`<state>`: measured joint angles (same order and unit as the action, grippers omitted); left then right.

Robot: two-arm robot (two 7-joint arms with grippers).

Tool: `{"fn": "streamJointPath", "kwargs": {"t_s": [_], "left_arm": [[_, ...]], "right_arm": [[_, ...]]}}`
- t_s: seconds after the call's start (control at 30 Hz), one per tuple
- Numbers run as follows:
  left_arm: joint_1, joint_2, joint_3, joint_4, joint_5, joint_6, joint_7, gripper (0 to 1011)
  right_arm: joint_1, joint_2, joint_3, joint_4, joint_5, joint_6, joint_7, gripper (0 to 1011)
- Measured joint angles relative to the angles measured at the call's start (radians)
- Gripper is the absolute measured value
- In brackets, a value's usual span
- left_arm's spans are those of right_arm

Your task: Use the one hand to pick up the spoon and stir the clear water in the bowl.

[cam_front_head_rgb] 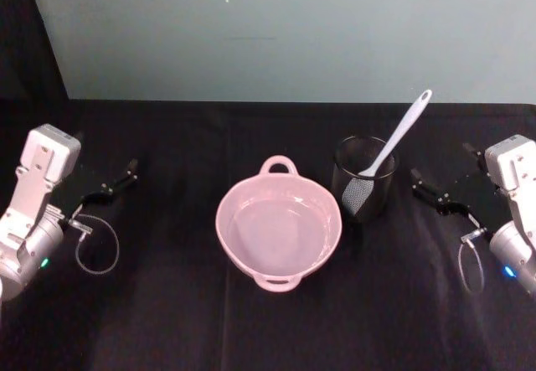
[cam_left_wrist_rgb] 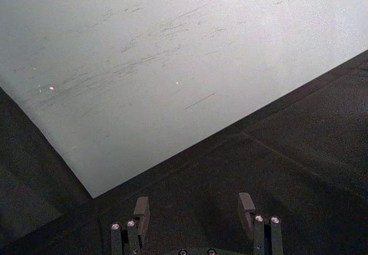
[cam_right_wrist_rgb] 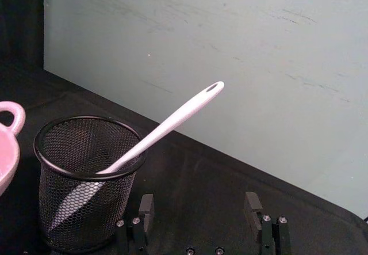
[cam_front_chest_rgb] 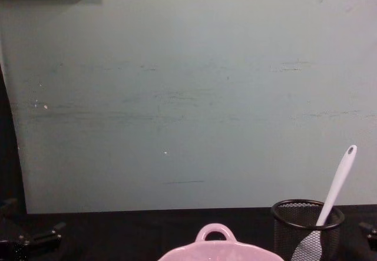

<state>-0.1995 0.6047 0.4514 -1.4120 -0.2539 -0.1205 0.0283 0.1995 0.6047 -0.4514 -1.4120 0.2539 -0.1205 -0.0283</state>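
we judge spoon [cam_front_head_rgb: 392,146] light, stiff, slippery plastic; we would take handle above mesh cup [cam_front_head_rgb: 365,193]. right gripper [cam_front_head_rgb: 429,189] near cup, fingers wide; left gripper [cam_front_head_rgb: 117,180] parked at counter's left, fingers wide.

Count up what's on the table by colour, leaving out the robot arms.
Pink: 1, bowl
Black: 1, cup
White: 1, spoon, standing in the cup
Total: 3
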Motion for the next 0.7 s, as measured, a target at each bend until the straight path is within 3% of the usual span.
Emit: {"fn": "streamJointPath", "kwargs": {"t_s": [0.7], "left_arm": [[0.000, 0.000, 0.000, 0.000, 0.000, 0.000, 0.000, 1011]], "right_arm": [[0.000, 0.000, 0.000, 0.000, 0.000, 0.000, 0.000, 1003]]}}
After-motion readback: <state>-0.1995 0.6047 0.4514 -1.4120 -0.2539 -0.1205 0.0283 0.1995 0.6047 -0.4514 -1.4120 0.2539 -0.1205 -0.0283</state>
